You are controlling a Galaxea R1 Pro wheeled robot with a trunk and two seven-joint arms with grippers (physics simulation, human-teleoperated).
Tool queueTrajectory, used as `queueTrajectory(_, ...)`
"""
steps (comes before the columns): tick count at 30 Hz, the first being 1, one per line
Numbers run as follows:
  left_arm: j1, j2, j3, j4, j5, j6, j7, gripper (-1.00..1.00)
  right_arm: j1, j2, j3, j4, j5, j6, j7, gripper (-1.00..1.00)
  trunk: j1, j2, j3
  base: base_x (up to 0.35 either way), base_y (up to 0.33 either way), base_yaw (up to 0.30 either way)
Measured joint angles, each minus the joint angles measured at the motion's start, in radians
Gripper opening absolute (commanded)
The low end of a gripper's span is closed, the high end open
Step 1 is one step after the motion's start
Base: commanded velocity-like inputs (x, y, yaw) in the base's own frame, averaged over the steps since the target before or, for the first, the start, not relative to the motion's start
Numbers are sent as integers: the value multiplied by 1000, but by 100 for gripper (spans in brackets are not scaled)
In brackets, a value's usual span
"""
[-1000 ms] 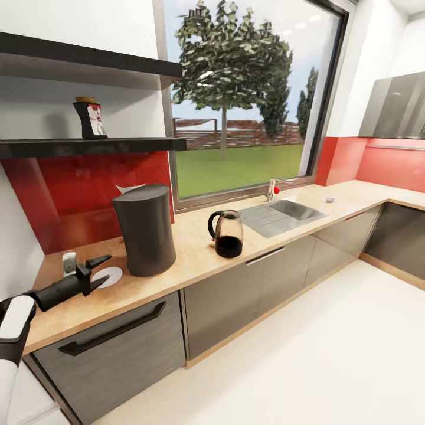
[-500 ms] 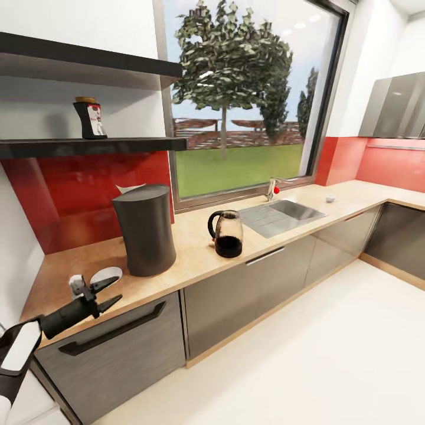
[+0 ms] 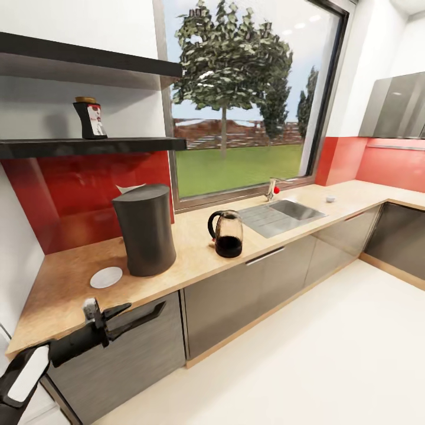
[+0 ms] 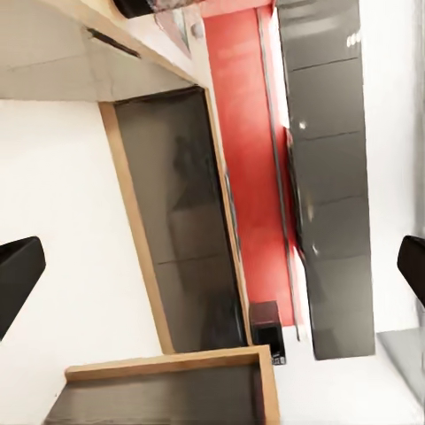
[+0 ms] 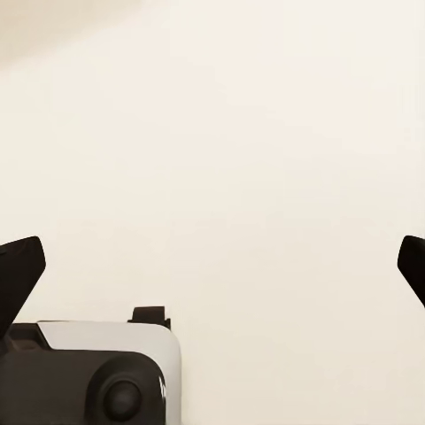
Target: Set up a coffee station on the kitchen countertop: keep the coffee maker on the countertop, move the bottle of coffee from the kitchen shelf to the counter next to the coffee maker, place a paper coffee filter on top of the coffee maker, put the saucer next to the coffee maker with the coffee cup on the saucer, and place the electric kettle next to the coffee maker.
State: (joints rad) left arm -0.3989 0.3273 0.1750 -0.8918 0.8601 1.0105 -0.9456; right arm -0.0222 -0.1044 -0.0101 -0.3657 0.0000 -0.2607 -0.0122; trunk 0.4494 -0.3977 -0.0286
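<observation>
The dark coffee maker (image 3: 144,230) stands on the kitchen countertop (image 3: 195,251). The white saucer (image 3: 106,277) lies flat just left of it, with nothing on it. A white paper coffee filter (image 3: 128,189) peeks out behind the maker. Right of the maker is the glass electric kettle (image 3: 227,234). The bottle of coffee (image 3: 90,118) stands on the black kitchen shelf (image 3: 88,146). A tiny white thing far right on the counter looks like the coffee cup (image 3: 330,199). My left gripper (image 3: 127,316) hangs open below the counter edge, in front of the drawer. My right gripper (image 5: 212,266) is open over bare floor.
An inset sink (image 3: 283,215) with a tap lies right of the kettle. Grey cabinet fronts (image 3: 248,289) run under the worktop, and the drawer handle (image 3: 147,316) is close to my left fingers. The pale floor (image 3: 295,366) spreads to the right. Grey wall cabinets hang at the far right.
My left arm has drawn back and down from over the saucer to below the counter edge. The saucer, partly covered before, now lies in full view. Nothing else moved.
</observation>
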Motion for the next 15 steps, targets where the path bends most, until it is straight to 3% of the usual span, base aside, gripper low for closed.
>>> queueTrajectory(4,41,-3,-60,8,-8,-9,-1,100,0,0,0,0,0,1,0,100,0,0,0,0,0,0)
queueTrajectory(8,73,-16,-152,56,-47,-56,11,100,0,0,0,0,0,1,1,100,0,0,0,0,0,0)
queueTrajectory(11,84,-32,-219,169,-108,-207,14,100,0,1,1,0,0,0,1,100,0,0,0,0,0,0)
queueTrajectory(12,87,-50,-246,281,-131,-370,17,100,0,1,1,0,0,0,1,100,0,0,0,0,0,0)
queueTrajectory(13,90,-54,-251,401,-152,-413,17,100,0,1,1,0,0,0,1,100,0,0,0,0,0,0)
queueTrajectory(15,88,-58,-258,466,-175,-473,19,100,0,1,1,0,0,0,1,100,0,0,0,0,0,0)
